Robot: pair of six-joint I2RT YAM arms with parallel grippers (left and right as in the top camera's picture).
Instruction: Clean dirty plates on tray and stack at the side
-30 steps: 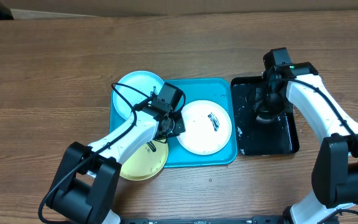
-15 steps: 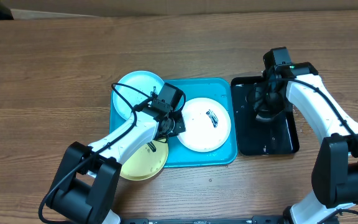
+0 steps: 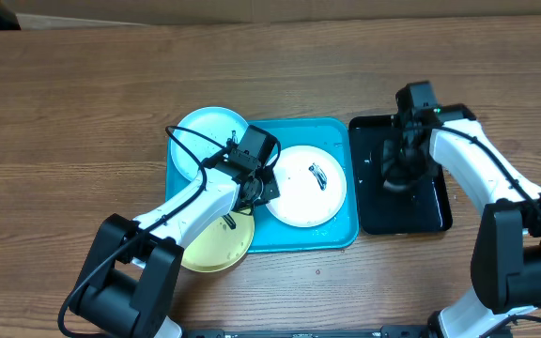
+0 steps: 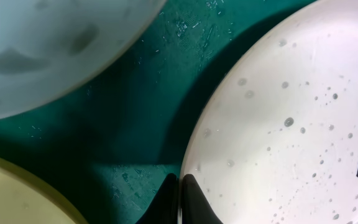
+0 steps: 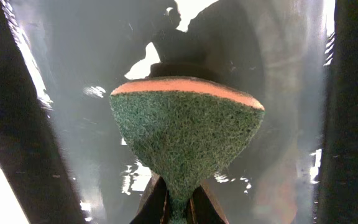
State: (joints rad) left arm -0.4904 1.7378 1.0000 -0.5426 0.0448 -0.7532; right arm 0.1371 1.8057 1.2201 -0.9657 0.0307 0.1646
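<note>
The white plate (image 3: 308, 186) with a dark smear lies in the turquoise tray (image 3: 294, 131). My left gripper (image 3: 264, 192) is shut on its left rim; in the left wrist view the fingertips (image 4: 179, 199) pinch the edge of the white plate (image 4: 291, 124). The light blue plate (image 3: 205, 141) overlaps the tray's far left corner. The yellow-green plate (image 3: 216, 242) sits partly off its near left corner, under my left arm. My right gripper (image 3: 400, 174) is shut on a green and orange sponge (image 5: 188, 134) above the black tray (image 3: 421, 211).
The black tray's floor (image 5: 73, 62) is wet and shiny. Water drops dot the white plate and the turquoise floor (image 4: 135, 106) between the plates. Bare wooden table (image 3: 83, 94) surrounds both trays.
My left gripper closed fully on the white plate's rim, and the plate shifted slightly left and away. The right gripper with the sponge moved a little lower over the black tray.
</note>
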